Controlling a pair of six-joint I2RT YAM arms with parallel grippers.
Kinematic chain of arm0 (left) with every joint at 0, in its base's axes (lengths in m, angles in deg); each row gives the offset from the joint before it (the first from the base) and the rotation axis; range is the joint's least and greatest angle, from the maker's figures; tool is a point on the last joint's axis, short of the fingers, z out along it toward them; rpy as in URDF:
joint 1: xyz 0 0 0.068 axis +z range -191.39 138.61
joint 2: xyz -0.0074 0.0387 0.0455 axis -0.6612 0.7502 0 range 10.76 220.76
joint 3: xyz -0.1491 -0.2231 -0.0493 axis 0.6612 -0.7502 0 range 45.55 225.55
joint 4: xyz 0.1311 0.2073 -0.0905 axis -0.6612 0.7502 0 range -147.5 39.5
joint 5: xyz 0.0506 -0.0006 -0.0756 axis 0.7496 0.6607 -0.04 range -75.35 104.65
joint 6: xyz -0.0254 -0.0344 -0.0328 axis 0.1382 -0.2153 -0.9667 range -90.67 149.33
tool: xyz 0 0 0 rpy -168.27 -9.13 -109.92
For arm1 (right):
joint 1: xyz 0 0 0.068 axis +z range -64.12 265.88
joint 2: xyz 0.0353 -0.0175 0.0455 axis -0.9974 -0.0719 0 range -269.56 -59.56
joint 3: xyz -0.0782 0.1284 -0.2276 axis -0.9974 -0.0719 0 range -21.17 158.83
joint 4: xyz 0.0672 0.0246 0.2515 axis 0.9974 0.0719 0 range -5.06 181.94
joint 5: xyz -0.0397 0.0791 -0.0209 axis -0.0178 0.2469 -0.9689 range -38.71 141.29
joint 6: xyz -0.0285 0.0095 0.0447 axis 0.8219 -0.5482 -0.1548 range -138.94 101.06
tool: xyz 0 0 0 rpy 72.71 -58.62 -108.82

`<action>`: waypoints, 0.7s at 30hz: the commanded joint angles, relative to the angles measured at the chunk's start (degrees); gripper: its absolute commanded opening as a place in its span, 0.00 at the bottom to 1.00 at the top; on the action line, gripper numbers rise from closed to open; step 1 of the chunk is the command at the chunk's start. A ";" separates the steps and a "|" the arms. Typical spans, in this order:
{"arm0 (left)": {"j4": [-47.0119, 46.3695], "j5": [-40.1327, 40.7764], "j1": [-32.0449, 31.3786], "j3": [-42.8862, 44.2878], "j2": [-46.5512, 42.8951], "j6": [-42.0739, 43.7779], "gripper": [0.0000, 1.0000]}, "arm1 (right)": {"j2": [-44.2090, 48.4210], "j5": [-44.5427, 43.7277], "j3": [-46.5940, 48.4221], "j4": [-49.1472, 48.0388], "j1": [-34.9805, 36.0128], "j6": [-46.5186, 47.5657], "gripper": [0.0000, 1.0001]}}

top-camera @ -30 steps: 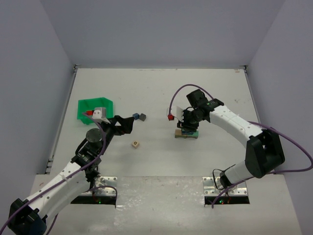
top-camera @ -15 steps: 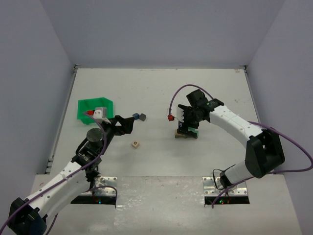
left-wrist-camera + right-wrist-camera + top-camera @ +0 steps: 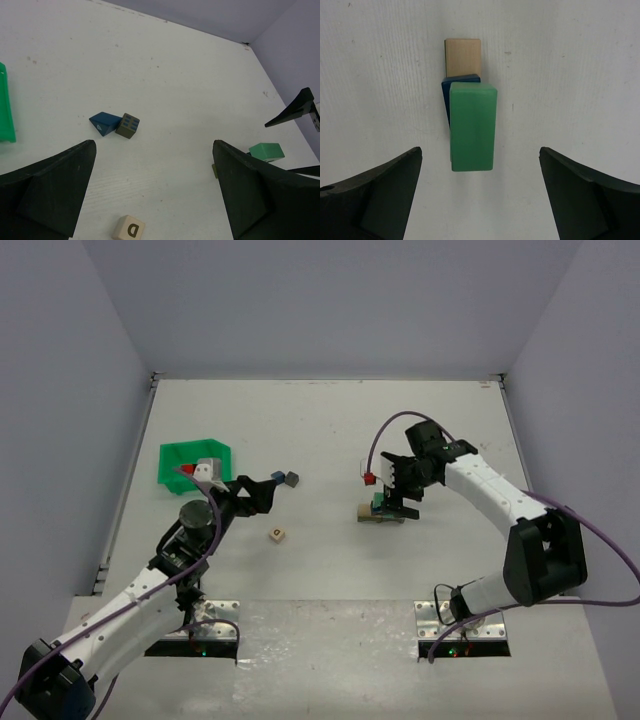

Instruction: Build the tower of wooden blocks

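Wood block tower (image 3: 380,510): stands on the white table (image 3: 300,420), right of centre and about midway between the near and far edges. It is low, with three pieces visible.

- Top: a green block (image 3: 472,127), oblong, smooth and flat on its upper face, lying level.
- Beneath it: a dark blue piece (image 3: 462,79), showing only as a narrow edge past the green block and turned slightly out of line with it.
- Base: a tan block (image 3: 463,56) of plain pale wood, sticking out past the green block on the tower's left side.

The stack is not flush, and each layer is offset from the one below.

Right gripper (image 3: 480,149): directly over the tower with its jaws spread wide. One finger is well out on each side of the green block and neither touches it. It holds nothing.

Left gripper (image 3: 154,145): also spread wide and carrying nothing, poised above the table left of centre, well apart from the tower.

Loose pieces: a blue wedge (image 3: 104,123) and an olive cube (image 3: 128,125) with blue dots lie touching each other, just beyond the left gripper. A pale cube marked D (image 3: 128,228) sits nearer, on its own.

A green bin (image 3: 190,455) stands toward the table's left edge; I cannot make out its contents
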 commanded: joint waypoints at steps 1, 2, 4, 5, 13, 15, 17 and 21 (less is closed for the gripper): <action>-3.54 -0.85 -0.21 1.74 0.82 1.15 1.00 | 0.30 6.12 1.51 2.74 -1.89 5.32 0.99; -3.49 -0.84 -0.18 1.80 0.92 1.24 1.00 | 0.01 6.55 1.56 3.36 -1.97 5.79 0.99; -3.29 -0.76 -0.15 2.00 1.26 1.38 1.00 | -0.51 6.99 1.39 3.83 -2.12 6.93 0.99; -3.23 -0.79 -0.21 2.03 1.29 1.38 1.00 | -0.65 6.99 1.39 3.81 -2.17 7.00 0.99; -3.21 -0.65 -0.21 1.91 1.26 1.57 1.00 | -2.40 7.14 2.23 2.96 -2.92 7.88 0.98; -3.12 -0.72 -0.21 1.92 1.25 1.65 1.00 | -3.37 6.78 2.53 2.96 -3.00 7.81 0.93; -2.96 -0.64 -0.21 2.00 1.09 1.65 1.00 | -3.70 6.55 2.45 3.04 -3.00 8.13 0.90; -2.87 -0.47 -0.21 1.91 0.99 1.49 1.00 | -3.44 6.98 1.64 3.04 -3.01 8.84 0.90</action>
